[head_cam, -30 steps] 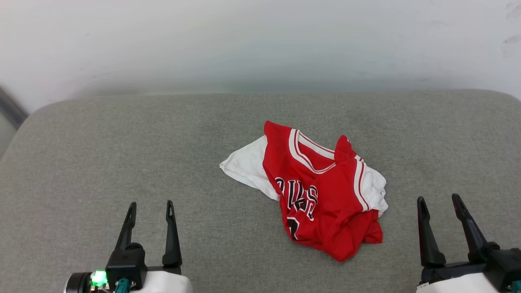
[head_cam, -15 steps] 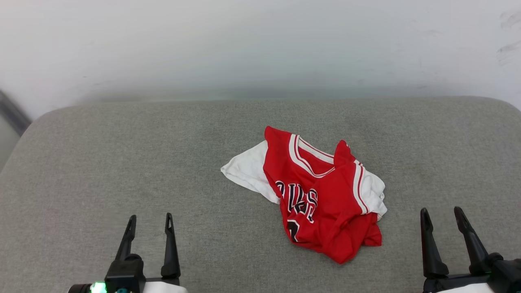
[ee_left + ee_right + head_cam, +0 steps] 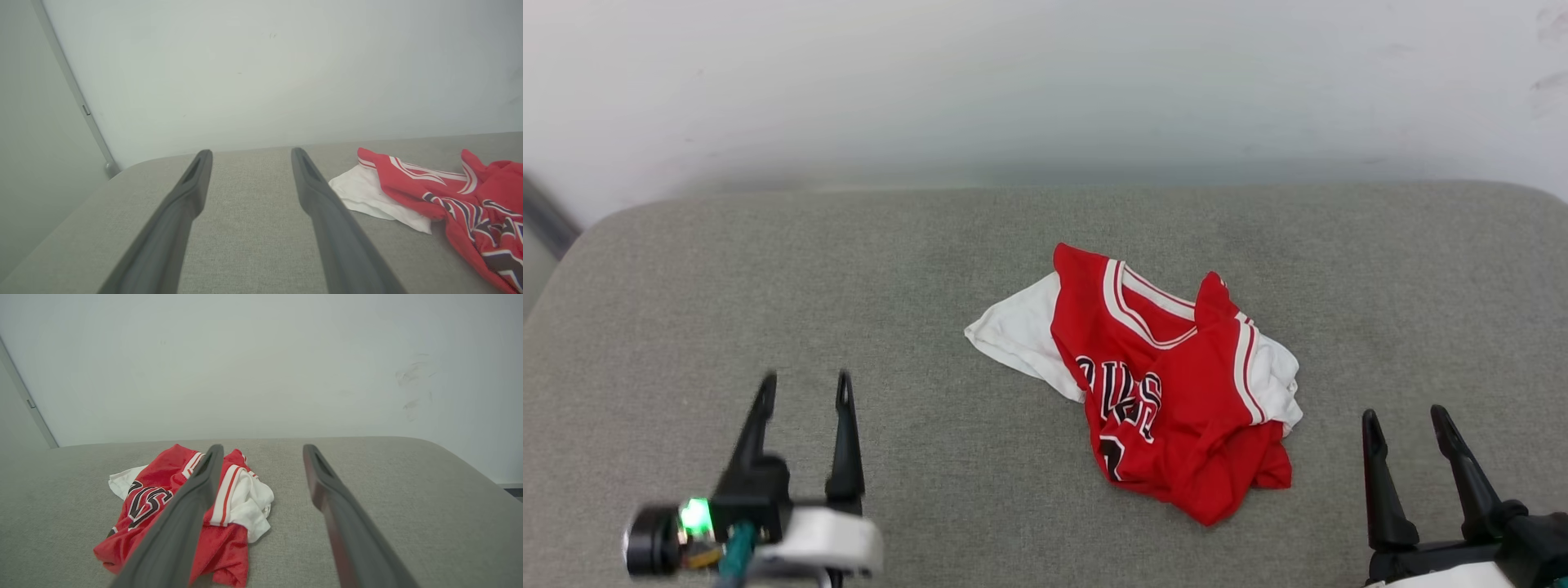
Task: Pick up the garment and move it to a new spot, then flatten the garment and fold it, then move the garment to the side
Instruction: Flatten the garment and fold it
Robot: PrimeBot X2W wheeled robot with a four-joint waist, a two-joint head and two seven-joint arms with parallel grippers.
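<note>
The garment [image 3: 1160,384], a red jersey with white sleeves, striped trim and black lettering, lies crumpled a little right of the middle of the grey cushioned surface [image 3: 768,286]. It also appears at the right of the left wrist view as the garment [image 3: 449,196] and ahead-left in the right wrist view as the garment [image 3: 163,502]. My left gripper [image 3: 802,388] is open at the lower left, well clear of the cloth, with nothing between its fingers. My right gripper [image 3: 1407,419] is open at the lower right, just right of the garment's white sleeve, also holding nothing.
A pale wall [image 3: 1045,82] rises right behind the surface's far edge. A grey vertical strip [image 3: 73,90] runs down the wall at the far left corner. The surface rounds off at its left and right ends, with bare fabric around the garment.
My left gripper has moved up the view and slightly left, looking blurred. The head camera dipped and came back. The garment and right gripper have stayed in place.
</note>
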